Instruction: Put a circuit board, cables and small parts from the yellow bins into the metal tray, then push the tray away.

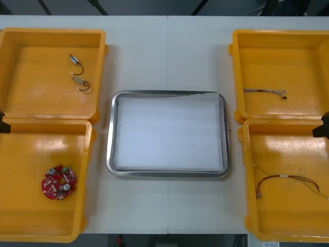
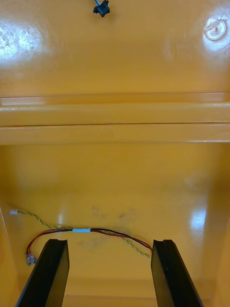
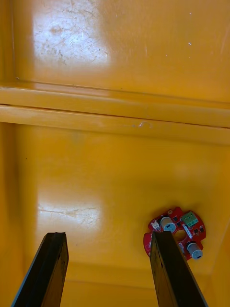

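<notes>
— Yellow floor under your left gripper (image 3: pixel 108 271)?
— Yes. I have it hanging over the near left bin (image 1: pixel 20 154), pointed down, jaws released and wide, nothing between them. The board (image 3: pixel 175 233) lies flat on that bin's floor, just off one fingertip and outside the gap.
— Anything around it?
— Two small metal parts (image 1: pixel 78 73) sit in the far left bin (image 1: pixel 31 56), well apart from the board. The tray (image 1: pixel 110 135), white inside, rests on the table (image 1: pixel 167 51) between the bins.
— And the right side?
— A blue and white cable (image 1: pixel 264 91) lies in the far right bin (image 1: pixel 303 56). My right gripper (image 2: pixel 109 273) hovers over the near right bin (image 1: pixel 288 149), jaws released too. The red and yellow cable (image 2: pixel 96 231) is strung across the floor just beyond its fingertips, apart from them.
</notes>
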